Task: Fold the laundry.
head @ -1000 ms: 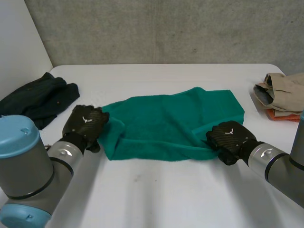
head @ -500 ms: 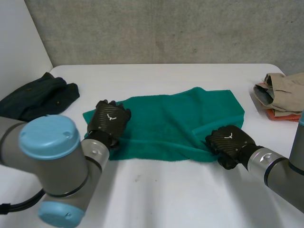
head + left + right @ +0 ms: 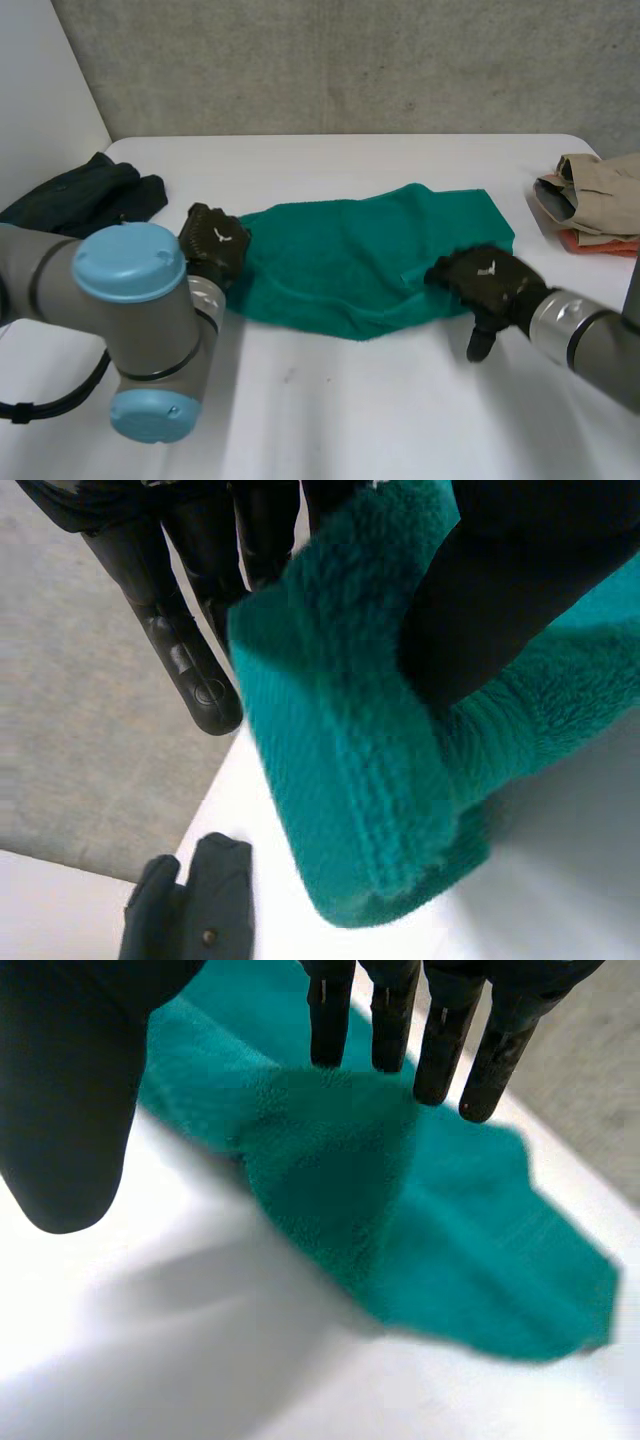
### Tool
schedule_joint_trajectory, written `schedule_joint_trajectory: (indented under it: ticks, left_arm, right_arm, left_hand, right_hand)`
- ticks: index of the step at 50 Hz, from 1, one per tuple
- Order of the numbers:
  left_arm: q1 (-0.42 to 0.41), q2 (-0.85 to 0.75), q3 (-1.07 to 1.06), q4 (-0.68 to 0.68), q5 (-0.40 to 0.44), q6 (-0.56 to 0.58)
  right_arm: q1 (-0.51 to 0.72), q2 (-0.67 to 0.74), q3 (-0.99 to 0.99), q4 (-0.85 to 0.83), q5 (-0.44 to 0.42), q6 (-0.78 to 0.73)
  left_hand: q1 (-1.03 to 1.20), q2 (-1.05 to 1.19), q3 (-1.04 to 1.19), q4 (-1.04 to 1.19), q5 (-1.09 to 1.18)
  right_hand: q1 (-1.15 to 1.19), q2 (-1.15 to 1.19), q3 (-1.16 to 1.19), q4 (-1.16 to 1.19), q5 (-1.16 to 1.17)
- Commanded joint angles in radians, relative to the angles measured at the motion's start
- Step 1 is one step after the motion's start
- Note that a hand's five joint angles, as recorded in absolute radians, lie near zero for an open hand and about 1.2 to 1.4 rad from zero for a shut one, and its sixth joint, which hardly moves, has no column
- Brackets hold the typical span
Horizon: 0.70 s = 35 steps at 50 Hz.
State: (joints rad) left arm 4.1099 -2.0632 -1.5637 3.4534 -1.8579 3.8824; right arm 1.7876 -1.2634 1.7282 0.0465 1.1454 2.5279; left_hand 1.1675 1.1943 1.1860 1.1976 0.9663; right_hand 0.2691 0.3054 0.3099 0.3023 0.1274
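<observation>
1. The fingers (image 3: pixel 185 650) of the left hand (image 3: pixel 213 243) are closed against its thumb and pinch the left end of the green towel (image 3: pixel 360 260). In the left wrist view, a thick fold of the cloth sits between thumb and fingers.
2. The fingers of the right hand (image 3: pixel 490 283) are straight and slightly spread. They hold nothing, and the thumb stands well apart from them, pointing toward the robot.
3. The right hand is palm down at the right front part of the towel. Its fingertips are over a raised wrinkle of the cloth, but I cannot tell if they touch it.
4. The left arm (image 3: pixel 135 300) is bent, and its blue-capped joint is low in front of the camera. The left hand is just beyond this joint.
5. The towel lies across the middle of the white table (image 3: pixel 350 420), wrinkled and partly doubled over.
6. A dark garment (image 3: pixel 85 200) lies bunched at the left edge of the table, near the left hand but apart from the towel.
7. A beige and orange pile (image 3: pixel 590 200) of folded cloth rests at the right edge, well apart from the towel.
8. The head view shows only the backs of both hands. The wrist views show the pinch of the left hand and the gap between the right thumb and fingers.
</observation>
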Motion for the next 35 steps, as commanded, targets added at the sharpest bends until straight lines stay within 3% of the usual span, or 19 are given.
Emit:
schedule_joint_trajectory:
  ticks: [1,14,19,33,35]
  left_arm:
    - [0.004,0.116,-0.107,0.041,0.023,-0.046]
    - [0.007,0.132,-0.193,0.049,0.031,-0.047]
    - [0.016,0.147,-0.200,0.049,0.031,-0.047]
    - [0.018,0.155,-0.200,0.049,0.031,-0.049]
    - [0.020,0.155,-0.200,0.049,0.032,-0.049]
  right_arm:
    - [0.007,-0.019,-0.222,0.075,-0.013,-0.043]
    - [0.015,0.379,-0.654,0.374,-0.059,-0.334]
    - [0.015,0.456,-0.714,0.374,-0.067,-0.350]
    - [0.035,0.598,-0.806,0.369,-0.058,-0.350]
    - [0.035,0.602,-0.815,0.366,-0.055,-0.345]
  left_hand:
    - [0.229,0.202,0.210,0.199,0.255]
    - [0.229,0.202,0.210,0.199,0.255]
    - [0.229,0.202,0.210,0.199,0.255]
    - [0.229,0.202,0.210,0.199,0.255]
    - [0.229,0.202,0.210,0.199,0.255]
  right_hand:
    - [0.018,-0.018,-0.022,-0.015,-0.014]
    - [0.089,0.052,0.048,0.055,0.056]
    - [0.186,0.149,0.145,0.153,0.153]
    - [0.133,0.097,0.092,0.100,0.100]
    - [0.282,0.245,0.241,0.249,0.249]
